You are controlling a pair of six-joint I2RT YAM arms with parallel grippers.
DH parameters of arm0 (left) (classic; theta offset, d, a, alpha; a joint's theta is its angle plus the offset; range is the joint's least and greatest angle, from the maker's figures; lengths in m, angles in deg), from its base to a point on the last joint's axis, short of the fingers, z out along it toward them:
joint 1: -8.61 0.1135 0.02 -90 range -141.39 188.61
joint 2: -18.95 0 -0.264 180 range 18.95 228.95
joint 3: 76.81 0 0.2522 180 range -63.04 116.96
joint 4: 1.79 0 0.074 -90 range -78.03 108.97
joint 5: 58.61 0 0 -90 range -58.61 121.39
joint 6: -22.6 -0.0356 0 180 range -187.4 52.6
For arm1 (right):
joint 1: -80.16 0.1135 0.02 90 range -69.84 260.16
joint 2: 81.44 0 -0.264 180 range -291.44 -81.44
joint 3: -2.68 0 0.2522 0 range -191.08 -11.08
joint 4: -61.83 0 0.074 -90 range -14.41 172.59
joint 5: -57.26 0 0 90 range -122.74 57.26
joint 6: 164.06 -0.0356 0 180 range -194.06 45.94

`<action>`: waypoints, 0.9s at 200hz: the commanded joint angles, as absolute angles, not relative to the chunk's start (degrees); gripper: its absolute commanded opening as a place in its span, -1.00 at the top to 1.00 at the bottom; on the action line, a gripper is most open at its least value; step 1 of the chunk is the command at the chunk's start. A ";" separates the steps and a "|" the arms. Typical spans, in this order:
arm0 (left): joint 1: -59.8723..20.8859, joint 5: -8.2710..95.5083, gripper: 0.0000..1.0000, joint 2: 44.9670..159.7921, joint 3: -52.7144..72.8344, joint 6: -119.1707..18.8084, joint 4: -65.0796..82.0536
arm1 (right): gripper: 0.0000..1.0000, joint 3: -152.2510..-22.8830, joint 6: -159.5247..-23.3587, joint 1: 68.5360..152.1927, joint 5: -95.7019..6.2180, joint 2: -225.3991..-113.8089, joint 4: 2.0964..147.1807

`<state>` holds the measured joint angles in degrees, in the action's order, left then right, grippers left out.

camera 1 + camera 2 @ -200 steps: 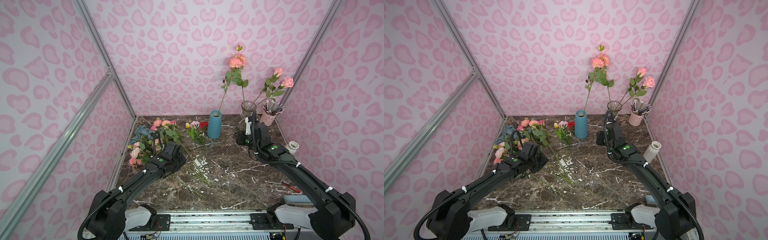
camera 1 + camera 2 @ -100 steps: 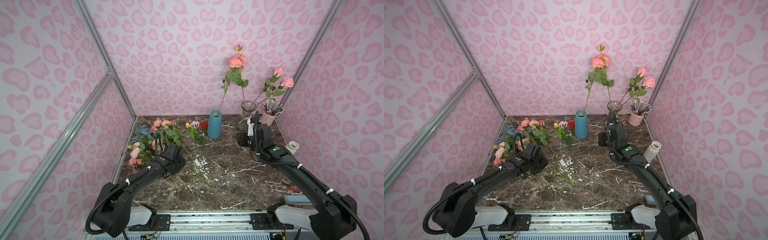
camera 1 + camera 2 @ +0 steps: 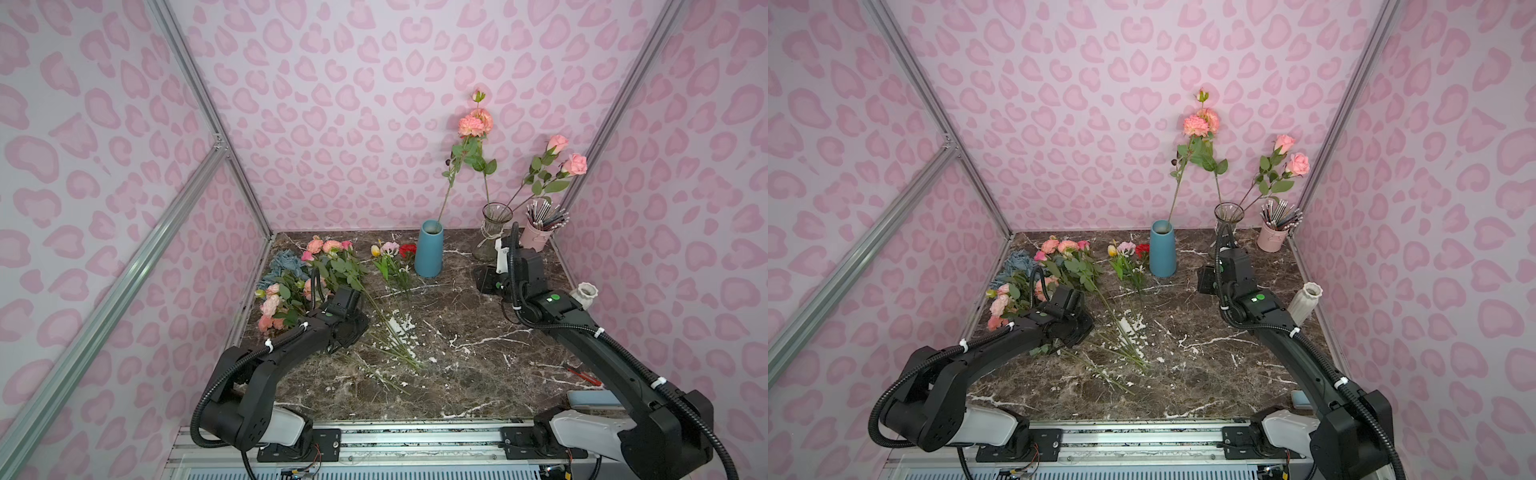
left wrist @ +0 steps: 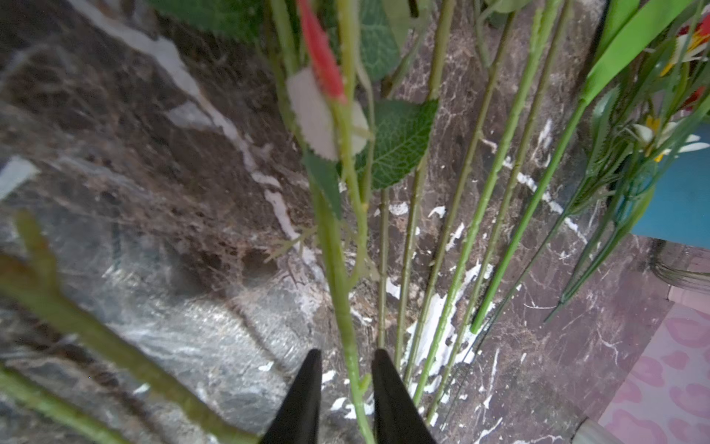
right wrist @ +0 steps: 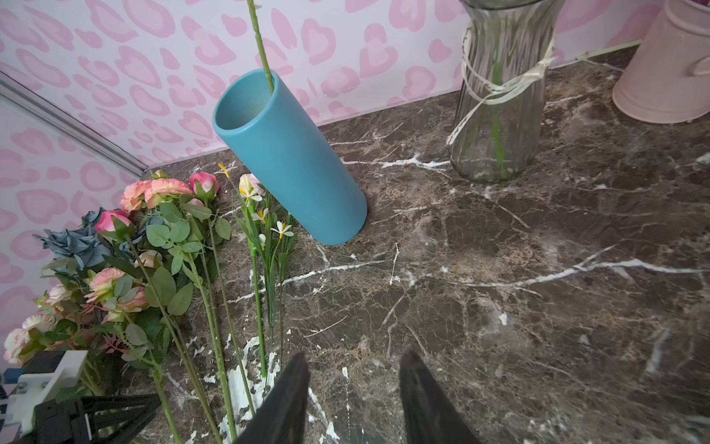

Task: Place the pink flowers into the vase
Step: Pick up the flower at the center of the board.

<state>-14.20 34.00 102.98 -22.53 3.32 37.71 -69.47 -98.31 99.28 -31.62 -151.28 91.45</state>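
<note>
- My left gripper (image 4: 347,351) sits low over the marble tabletop (image 3: 478,365). Its jaws are a little apart, with one green stem (image 4: 336,269) running between them. A sliver of gap shows on each side, so nothing is clamped. I cannot tell which bloom that stem carries.
- My right gripper (image 5: 355,355) hangs spread and empty over bare marble.
- The loose pink flowers (image 3: 328,249) lie on the left of the table, blooms toward the back wall and stems toward me, beside a dusty-blue bunch (image 3: 286,264).
- Farther back, the blue vase (image 3: 429,249) stands upright with a tall salmon-pink bloom (image 3: 473,122) rising from it. A red carnation (image 3: 408,249) lies just beside it.
- At the back right, the glass vase (image 3: 494,232) holds pink roses (image 3: 575,164), next to a pink pencil cup (image 3: 536,239).
</note>
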 commanded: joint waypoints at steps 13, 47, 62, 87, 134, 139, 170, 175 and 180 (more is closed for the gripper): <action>-14.00 33.58 0.47 104.64 -22.20 3.17 33.59 | 0.13 -69.74 -98.43 98.97 -32.48 -151.22 89.99; -13.91 33.92 0.53 106.79 -22.35 3.30 31.41 | 0.13 -69.79 -98.26 98.67 -32.74 -151.22 90.26; -13.90 34.15 0.57 107.41 -22.14 3.18 30.63 | 0.13 -69.78 -98.07 98.62 -32.74 -151.12 90.31; -14.01 33.36 0.68 107.38 -21.50 2.92 31.10 | 0.13 -69.80 -98.10 98.54 -32.74 -151.10 90.36; -14.49 30.32 0.92 103.83 -21.09 3.31 33.28 | 0.13 -69.87 -98.05 98.44 -32.66 -151.55 90.18; -14.57 29.89 0.93 103.34 -20.97 3.40 33.62 | 0.13 -69.88 -98.06 98.45 -32.68 -151.64 90.18; -15.68 26.71 0.93 99.62 -20.23 4.21 35.89 | 0.13 -70.05 -97.88 98.47 -32.53 -151.97 90.18; -15.87 26.16 0.93 98.96 -20.08 4.29 36.23 | 0.13 -70.11 -97.81 98.44 -32.56 -152.01 90.18; -16.16 25.56 0.93 98.33 -19.78 4.45 36.71 | 0.13 -70.14 -97.74 98.46 -32.47 -152.10 90.26</action>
<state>-15.43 30.05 100.77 -20.96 3.54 35.78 -69.47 -98.24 98.42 -32.43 -151.83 91.49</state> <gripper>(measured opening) 0.093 0.435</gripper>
